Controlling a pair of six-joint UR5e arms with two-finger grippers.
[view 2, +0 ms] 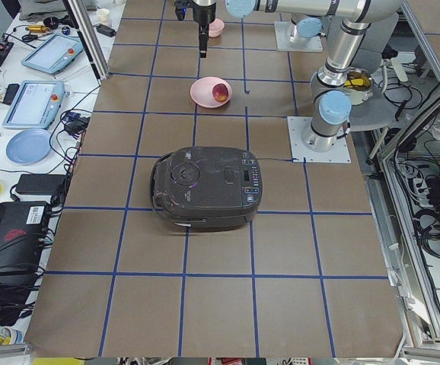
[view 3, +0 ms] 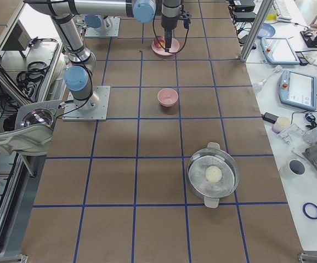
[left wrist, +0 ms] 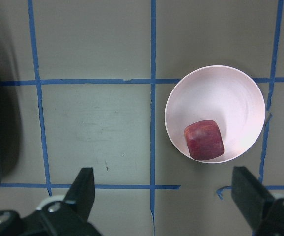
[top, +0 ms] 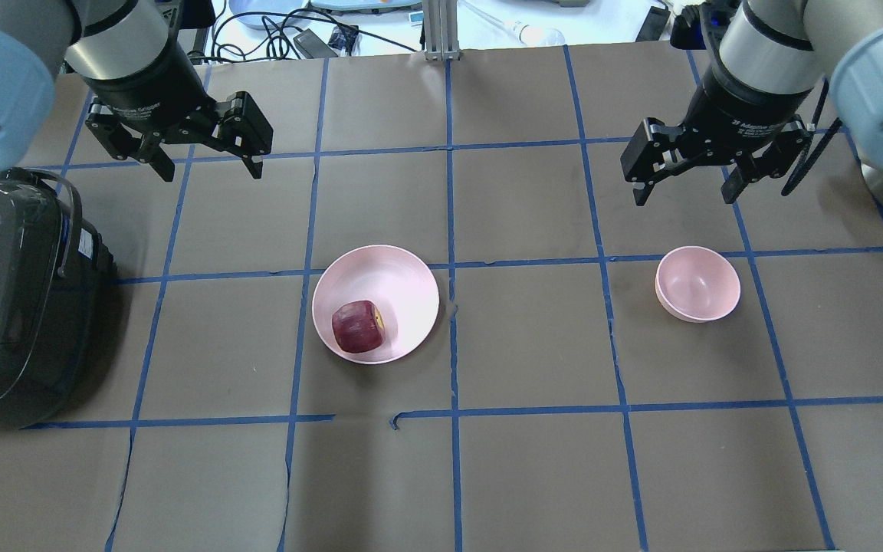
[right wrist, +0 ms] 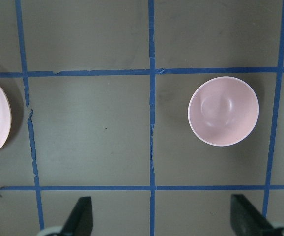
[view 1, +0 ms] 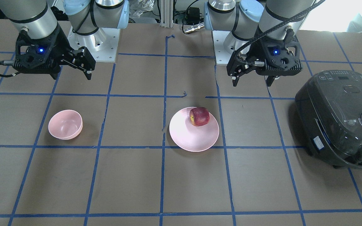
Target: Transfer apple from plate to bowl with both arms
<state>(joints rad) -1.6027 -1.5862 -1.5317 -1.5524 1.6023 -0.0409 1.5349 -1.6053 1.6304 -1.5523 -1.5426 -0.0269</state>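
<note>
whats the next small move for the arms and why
Probably swing the left gripper over the apple and lower it, jaws wide. Both it and the right gripper hang open and empty; the apple sits on the plate, on the left arm's side, and the bowl is empty.

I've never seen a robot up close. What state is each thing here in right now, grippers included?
apple: lying on the plate, not held.
plate: right way up, holding the apple.
bowl: upright, empty.
left gripper: open, empty, in the air.
right gripper: open, empty, in the air.
rice cooker: lid shut.
</note>
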